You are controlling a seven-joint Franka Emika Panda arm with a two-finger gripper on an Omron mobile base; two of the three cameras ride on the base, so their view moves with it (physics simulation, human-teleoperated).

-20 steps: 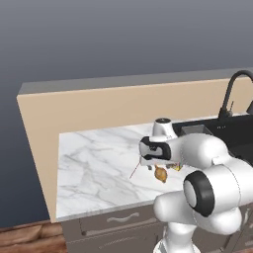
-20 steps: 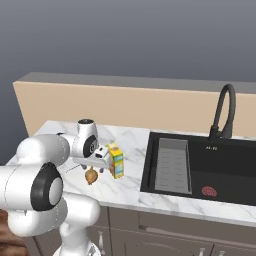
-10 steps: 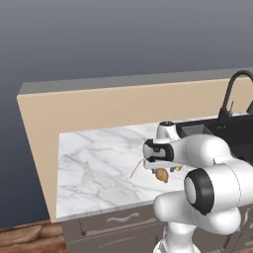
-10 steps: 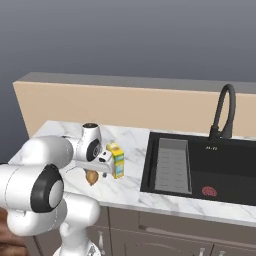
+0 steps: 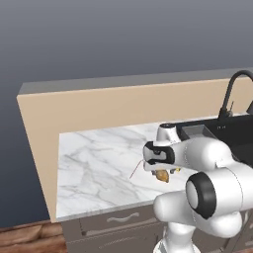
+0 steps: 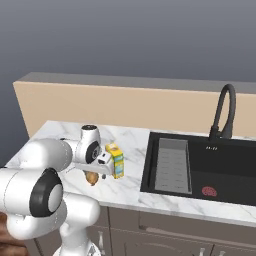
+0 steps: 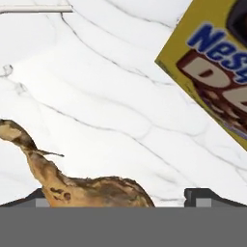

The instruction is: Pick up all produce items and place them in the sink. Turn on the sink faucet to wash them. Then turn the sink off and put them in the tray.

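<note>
One piece of produce is in sight: a small golden-brown onion-like bulb with a long thin stalk (image 7: 91, 190), lying on the white marble tabletop (image 5: 94, 163) just beside a yellow printed carton box (image 6: 116, 160) and well apart from the large black rectangular sink (image 6: 220, 165). The white arm's two-finger gripper (image 7: 118, 198) hangs low over the bulb, and in the hand view its dark fingers (image 7: 205, 195) stand spread wide with the bulb's body between them; nothing is gripped yet.

The step in hand appears to be the pick-up. To do it well, I judge the fingers should come straight down until the pads sit level with the widest part of the bulb, not the thin neck or stalk, which would likely slip or swing. The bulb sits somewhat toward one finger, so a small sideways correction before closing would help centre it. The carton stands close, so the descent should keep clear of its edge to avoid nudging it. Then lift vertically before swinging toward the sink.

On the carton, blue letters reading "Nes" are legible above a brown panel with a large pale "D"; the rest is cut off.
</note>
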